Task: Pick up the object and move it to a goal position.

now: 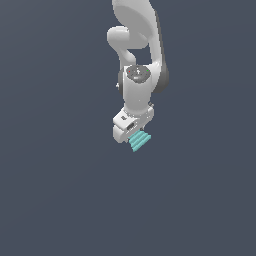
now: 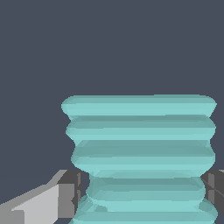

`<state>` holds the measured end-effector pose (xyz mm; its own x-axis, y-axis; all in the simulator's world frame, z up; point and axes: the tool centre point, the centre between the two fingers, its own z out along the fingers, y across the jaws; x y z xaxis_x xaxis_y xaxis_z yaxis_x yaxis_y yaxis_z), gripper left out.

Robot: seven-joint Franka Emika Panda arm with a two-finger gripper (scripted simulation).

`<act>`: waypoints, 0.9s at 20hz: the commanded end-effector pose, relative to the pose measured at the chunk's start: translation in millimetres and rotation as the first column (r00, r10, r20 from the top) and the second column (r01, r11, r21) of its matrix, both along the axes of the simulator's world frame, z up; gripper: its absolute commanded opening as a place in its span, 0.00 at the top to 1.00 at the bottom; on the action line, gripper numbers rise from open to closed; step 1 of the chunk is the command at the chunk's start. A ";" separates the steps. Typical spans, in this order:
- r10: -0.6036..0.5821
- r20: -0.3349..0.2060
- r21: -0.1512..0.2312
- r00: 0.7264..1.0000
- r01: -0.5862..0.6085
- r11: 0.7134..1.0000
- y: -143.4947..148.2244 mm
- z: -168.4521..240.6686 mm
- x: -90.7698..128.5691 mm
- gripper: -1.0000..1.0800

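The object (image 1: 140,141) is a small teal piece with parallel rounded ridges. In the exterior view it sticks out just below the white gripper (image 1: 132,134) at the end of the downward-pointing arm. In the wrist view the object (image 2: 140,144) fills the middle, with its narrow waist between the two grey fingers (image 2: 70,192). The gripper (image 2: 142,192) is shut on that waist, one finger pressed to each side. The fingertips are visible on either side of the piece.
A plain dark grey-blue surface surrounds the arm (image 1: 137,45) in both views. No other objects, edges or goal marker show.
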<state>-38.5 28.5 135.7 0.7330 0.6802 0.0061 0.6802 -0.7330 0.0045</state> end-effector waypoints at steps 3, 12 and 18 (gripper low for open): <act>0.001 -0.001 0.002 1.000 -0.001 1.000 -15.0 46.3 11.8 1.00; 0.001 -0.003 0.002 1.000 -0.001 1.000 -44.6 135.7 36.3 1.00; 0.001 -0.005 0.001 1.000 -0.001 1.000 -63.2 190.3 52.8 1.00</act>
